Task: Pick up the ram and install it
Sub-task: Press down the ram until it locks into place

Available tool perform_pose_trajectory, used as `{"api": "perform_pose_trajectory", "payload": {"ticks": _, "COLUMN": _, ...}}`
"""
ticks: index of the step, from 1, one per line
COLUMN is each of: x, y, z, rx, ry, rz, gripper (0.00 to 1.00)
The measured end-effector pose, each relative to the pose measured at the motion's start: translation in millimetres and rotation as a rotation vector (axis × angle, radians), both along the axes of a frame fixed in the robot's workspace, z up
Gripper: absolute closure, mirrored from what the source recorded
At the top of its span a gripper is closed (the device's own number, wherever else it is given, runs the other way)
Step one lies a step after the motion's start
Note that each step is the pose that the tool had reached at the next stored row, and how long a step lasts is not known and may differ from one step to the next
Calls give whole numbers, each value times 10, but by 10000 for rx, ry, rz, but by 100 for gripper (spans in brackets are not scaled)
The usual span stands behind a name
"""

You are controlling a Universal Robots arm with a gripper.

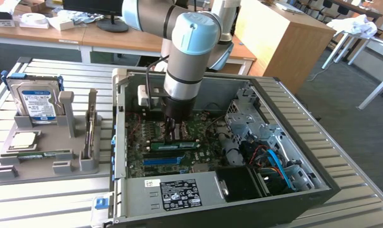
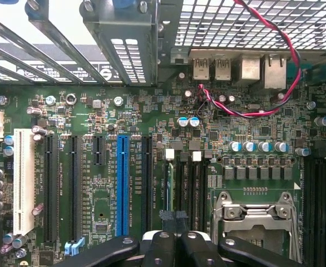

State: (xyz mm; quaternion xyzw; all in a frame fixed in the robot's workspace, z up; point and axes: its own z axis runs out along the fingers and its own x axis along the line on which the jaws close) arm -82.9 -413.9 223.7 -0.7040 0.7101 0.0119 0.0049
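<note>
The ram (image 1: 182, 145), a narrow green stick, stands on edge in a motherboard slot inside the open PC case (image 1: 293, 190). My gripper (image 1: 174, 137) points straight down onto it, fingers shut together, tips at the stick's top edge near one end. In the wrist view the ram (image 2: 169, 186) shows edge-on as a thin line in the slot beside the CPU socket (image 2: 257, 214), and my shut gripper (image 2: 174, 217) sits right over its near end. Whether the tips press on it I cannot tell. A second green stick (image 1: 36, 154) lies on the grey tray (image 1: 45, 171).
The tray at the exterior view's left also holds a hard drive (image 1: 38, 99) and a silver CPU chip (image 1: 23, 139). A blue expansion slot (image 2: 122, 183) and black slots lie beside the ram slots. A red-black twisted cable (image 2: 274, 100) and blue cable (image 1: 277, 159) run inside the case.
</note>
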Motion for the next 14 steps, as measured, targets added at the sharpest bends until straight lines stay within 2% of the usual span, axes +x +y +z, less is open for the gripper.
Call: {"api": "perform_pose_trajectory", "payload": {"ticks": 14, "x": 0, "y": 0, "z": -21, "rx": -2, "ry": -2, "rz": 0, "gripper": 90}}
